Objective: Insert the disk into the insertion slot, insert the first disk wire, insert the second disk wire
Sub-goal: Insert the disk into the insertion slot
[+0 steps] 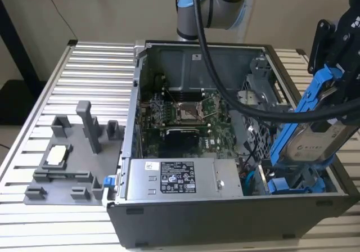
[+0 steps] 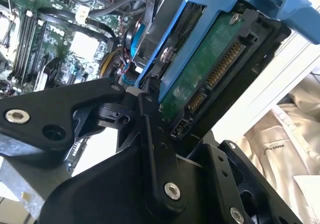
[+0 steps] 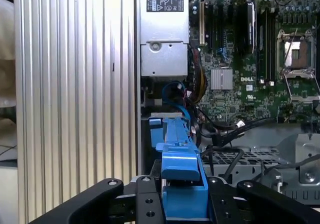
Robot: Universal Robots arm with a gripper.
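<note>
My gripper hangs over the case's near corner at the exterior view's right, shut on the disk. The disk is a silver-grey drive in a bright blue carrier, held steeply tilted with its lower end just above the insertion slot. That slot is a grey bay with blue plastic parts. The first wrist view has the carrier's blue tab clamped between my black fingers. The drive's green circuit board and connectors face the second wrist view. A blue wire curls beside the slot, plugged into nothing on the disk.
The open PC case lies on a ribbed aluminium table. Inside it are the motherboard, a silver power-supply box along the near wall and a perforated cage. My thick black cable crosses above. A grey fixture stands outside.
</note>
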